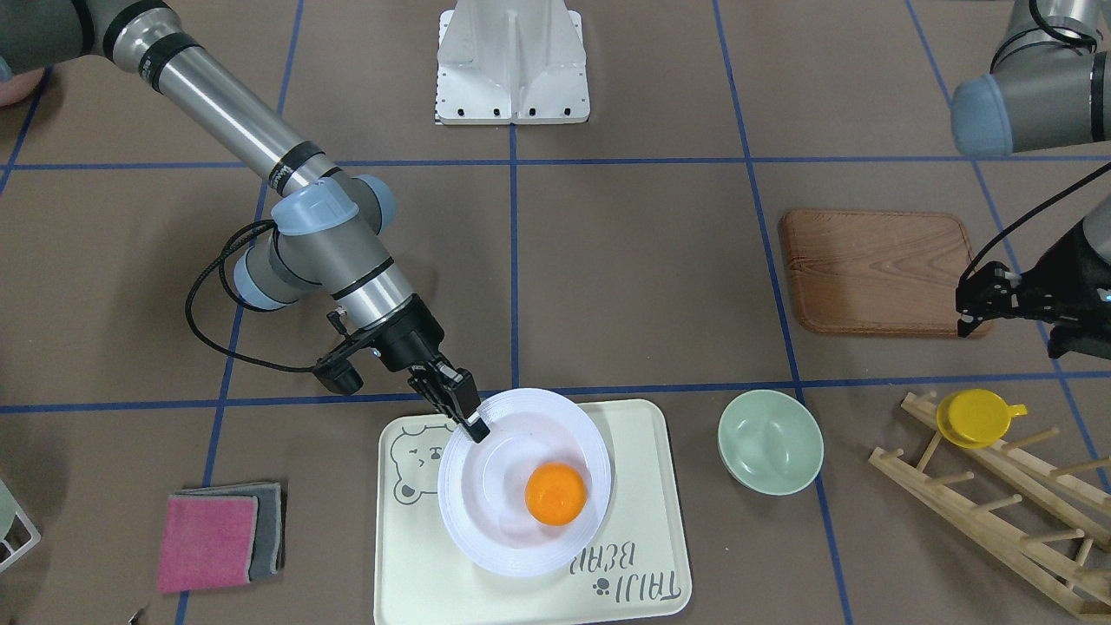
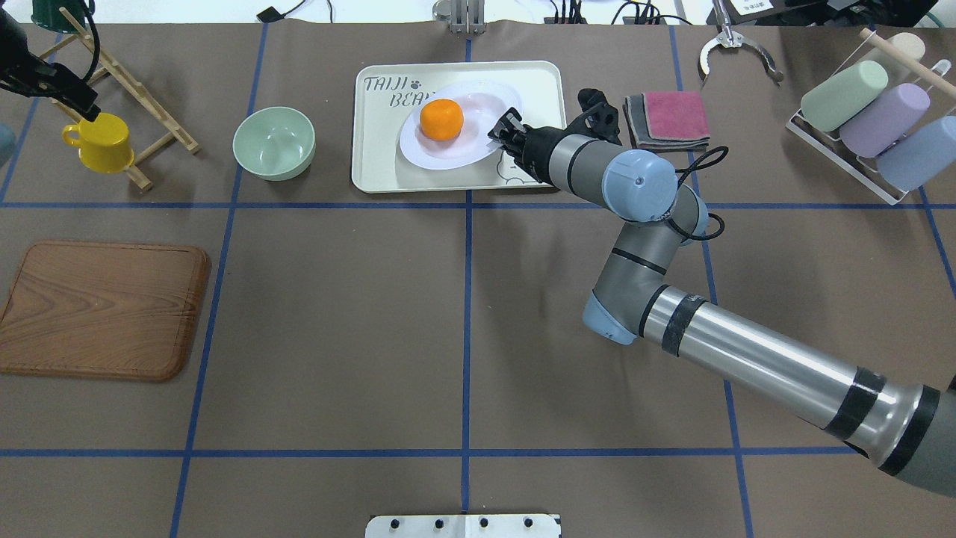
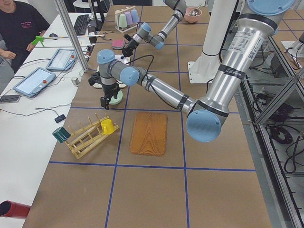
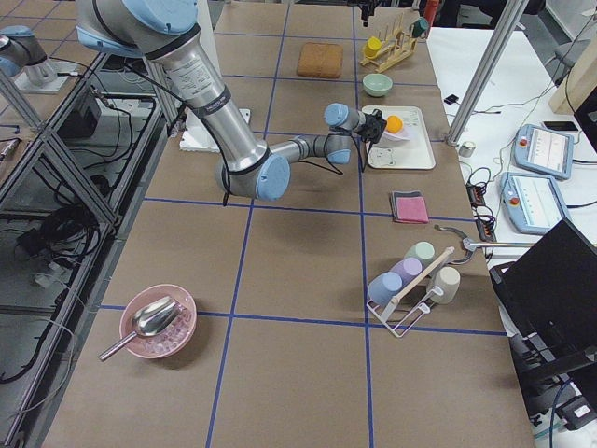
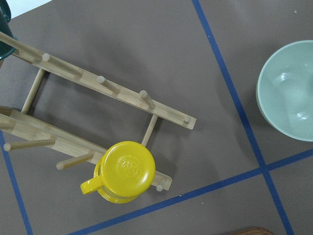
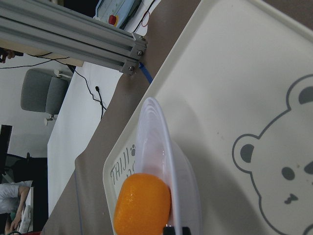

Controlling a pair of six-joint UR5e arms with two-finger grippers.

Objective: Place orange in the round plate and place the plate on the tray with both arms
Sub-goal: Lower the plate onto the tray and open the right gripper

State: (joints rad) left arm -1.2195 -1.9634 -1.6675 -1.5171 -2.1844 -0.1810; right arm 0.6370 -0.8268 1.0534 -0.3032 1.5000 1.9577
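Observation:
The orange point(image 1: 555, 493) lies in the white round plate point(image 1: 486, 538), off-centre on the side away from my right gripper point(image 1: 476, 427). That gripper is shut on the plate's rim. The plate is over the cream bear-print tray point(image 1: 642, 451), within the tray's edges. In the right wrist view the plate rim point(image 6: 156, 132) is tilted above the tray point(image 6: 234, 88), with the orange point(image 6: 142, 203) inside. My left gripper point(image 1: 963, 312) hangs far off by the wooden rack, open and holding nothing. It is above the yellow cup point(image 5: 125, 171).
A pale green bowl point(image 1: 771, 441) sits beside the tray toward the left arm. A brown wooden board point(image 1: 877, 271) lies near the left gripper. Pink and grey cloths point(image 1: 221, 538) lie on the tray's other side. A wire rack of pastel cups point(image 2: 859, 112) stands in the far right corner.

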